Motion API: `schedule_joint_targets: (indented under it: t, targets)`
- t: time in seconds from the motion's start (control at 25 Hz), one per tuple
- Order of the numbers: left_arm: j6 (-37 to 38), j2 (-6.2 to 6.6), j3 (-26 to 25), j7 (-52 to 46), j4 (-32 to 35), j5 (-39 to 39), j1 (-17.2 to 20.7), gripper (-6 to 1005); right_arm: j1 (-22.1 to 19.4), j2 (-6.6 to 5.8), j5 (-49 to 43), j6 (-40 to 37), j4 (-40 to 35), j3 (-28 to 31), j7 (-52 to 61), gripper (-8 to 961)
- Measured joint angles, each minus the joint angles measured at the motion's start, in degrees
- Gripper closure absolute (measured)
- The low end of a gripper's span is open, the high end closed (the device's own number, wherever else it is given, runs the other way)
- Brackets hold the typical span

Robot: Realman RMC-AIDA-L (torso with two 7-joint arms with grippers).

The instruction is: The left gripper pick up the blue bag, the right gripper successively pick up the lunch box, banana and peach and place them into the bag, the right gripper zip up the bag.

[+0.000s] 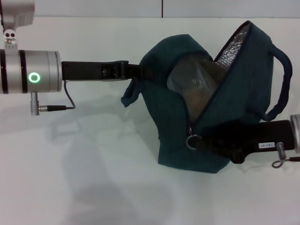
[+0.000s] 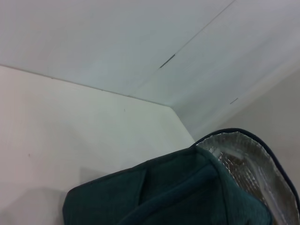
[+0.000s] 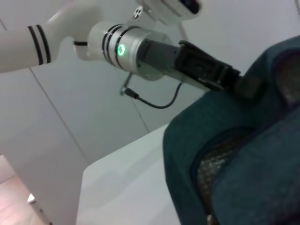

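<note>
Bag (image 1: 178, 136), dark teal, lid open, on a white table (image 1: 70, 187). Left gripper (image 1: 136, 69) clenches its strap; right gripper (image 1: 220, 143) sits at the zip pull (image 1: 192, 141), grip unclear.

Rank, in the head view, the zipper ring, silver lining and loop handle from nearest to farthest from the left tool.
From the left tool at the bag's left side:
1. Silver lining, inside the open flap, upper right.
2. Zipper ring, low on the bag's front.
3. Loop handle, far right.
</note>
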Motion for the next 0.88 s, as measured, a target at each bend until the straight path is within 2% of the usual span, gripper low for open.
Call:
schedule_joint_targets:
  t: [0.4,0.68,0.88]
  targets:
    - [0.0,0.00,0.1,0.7,-0.7,-1.3,0.3,944,-9.3,-0.31,8.5,-7.6,-11.7,0.4,-0.5,939]
    - [2.1,0.05,0.4,5.4,-3.8,-5.6,0.1,931,-9.7,-0.25,12.5,-12.6,-11.3,1.5,-5.6,939]
    - [2.5,0.03,0.3,9.7,-5.3,-8.2,0.5,896,-8.0,-0.19,13.0,-12.3,-10.0,1.3,-6.6,939]
